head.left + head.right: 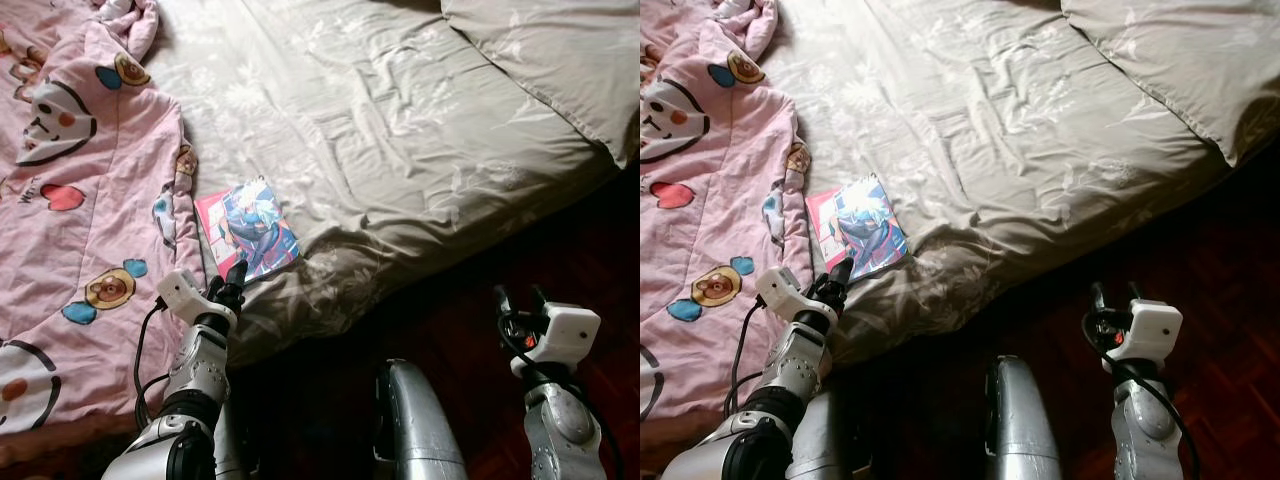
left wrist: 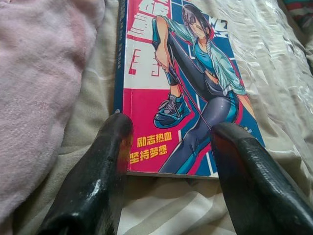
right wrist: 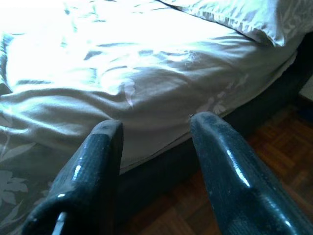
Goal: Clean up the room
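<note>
A comic book (image 1: 248,230) with a red and blue cover lies flat on the beige bed sheet (image 1: 400,130), next to the edge of a pink cartoon-print blanket (image 1: 80,230). My left gripper (image 1: 232,280) is open at the book's near edge, its two black fingers (image 2: 110,161) straddling the lower part of the book (image 2: 186,93) without closing on it. My right gripper (image 1: 518,300) is open and empty, held high over the dark wooden floor beside the bed, pointing at the bed's side (image 3: 146,98).
A beige pillow (image 1: 560,60) lies at the bed's far right. The bed's edge runs diagonally in front of me, with dark wood floor (image 1: 600,260) to the right. A black cable (image 1: 140,350) loops off my left wrist.
</note>
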Motion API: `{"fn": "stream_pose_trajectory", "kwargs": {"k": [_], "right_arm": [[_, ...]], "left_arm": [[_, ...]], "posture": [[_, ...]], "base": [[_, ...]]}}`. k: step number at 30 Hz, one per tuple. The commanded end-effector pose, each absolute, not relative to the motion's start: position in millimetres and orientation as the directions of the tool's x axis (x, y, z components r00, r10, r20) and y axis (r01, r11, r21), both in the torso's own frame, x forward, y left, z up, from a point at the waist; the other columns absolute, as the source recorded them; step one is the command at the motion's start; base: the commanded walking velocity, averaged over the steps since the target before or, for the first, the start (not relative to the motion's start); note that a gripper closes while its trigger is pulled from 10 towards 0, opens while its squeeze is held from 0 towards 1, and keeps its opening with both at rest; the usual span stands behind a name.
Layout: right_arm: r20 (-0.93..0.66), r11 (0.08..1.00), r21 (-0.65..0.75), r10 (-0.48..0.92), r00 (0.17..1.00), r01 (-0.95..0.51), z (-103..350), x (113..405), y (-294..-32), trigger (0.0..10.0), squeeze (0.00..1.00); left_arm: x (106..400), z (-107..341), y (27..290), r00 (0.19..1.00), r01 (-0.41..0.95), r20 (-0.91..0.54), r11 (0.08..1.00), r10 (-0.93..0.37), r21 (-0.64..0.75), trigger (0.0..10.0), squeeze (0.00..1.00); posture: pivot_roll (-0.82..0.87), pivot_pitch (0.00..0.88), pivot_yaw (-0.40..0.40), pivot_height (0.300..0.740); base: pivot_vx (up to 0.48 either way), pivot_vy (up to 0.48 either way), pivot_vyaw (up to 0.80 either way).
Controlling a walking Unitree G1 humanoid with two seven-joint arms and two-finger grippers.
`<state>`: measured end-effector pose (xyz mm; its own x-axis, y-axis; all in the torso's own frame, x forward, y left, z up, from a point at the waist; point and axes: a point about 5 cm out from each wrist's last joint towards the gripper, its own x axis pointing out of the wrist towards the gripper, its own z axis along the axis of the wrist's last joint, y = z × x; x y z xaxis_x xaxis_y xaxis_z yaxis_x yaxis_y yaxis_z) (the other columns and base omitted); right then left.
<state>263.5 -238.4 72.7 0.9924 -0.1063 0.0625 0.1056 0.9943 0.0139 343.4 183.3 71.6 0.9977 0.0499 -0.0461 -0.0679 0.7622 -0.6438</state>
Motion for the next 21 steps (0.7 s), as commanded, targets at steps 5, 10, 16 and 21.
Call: {"fn": "stream_pose_trajectory", "kwargs": {"k": [5, 10, 16, 21], "right_arm": [[-0.001, 0.993, 0.031, -0.117, 0.993, 0.117, 62.0, 250.3, -245.5, 10.0, 0.00], [-0.024, 0.994, 0.044, -0.100, 0.995, 0.101, 60.2, 242.0, -242.5, 10.0, 0.00], [-0.039, 0.994, 0.051, -0.094, 0.995, 0.096, 59.4, 240.5, -240.7, 10.0, 0.00], [-0.046, 0.994, 0.056, -0.091, 0.995, 0.093, 60.4, 239.6, -239.6, 10.0, 0.00]], "left_arm": [[338.1, 58.8, 176.7, 0.992, -0.115, -0.111, 0.754, 0.056, -0.646, 10.0, 0.00], [341.3, 65.6, 182.1, 0.991, -0.133, -0.086, 0.752, 0.101, -0.646, 10.0, 0.00], [343.0, 69.8, 187.9, 0.987, -0.153, -0.071, 0.747, 0.141, -0.647, 10.0, 0.00], [341.9, 66.8, 186.7, 0.985, -0.173, -0.093, 0.752, 0.148, -0.636, 10.0, 0.00]], "posture": [[-0.18, 0.344, -0.075, 0.573], [-0.19, 0.356, -0.073, 0.573], [-0.18, 0.361, -0.072, 0.573], [-0.18, 0.363, -0.071, 0.573]], "base": [[0.000, 0.000, 0.00], [0.000, 0.000, 0.00], [0.000, 0.000, 0.00], [0.000, 0.000, 0.00]]}}
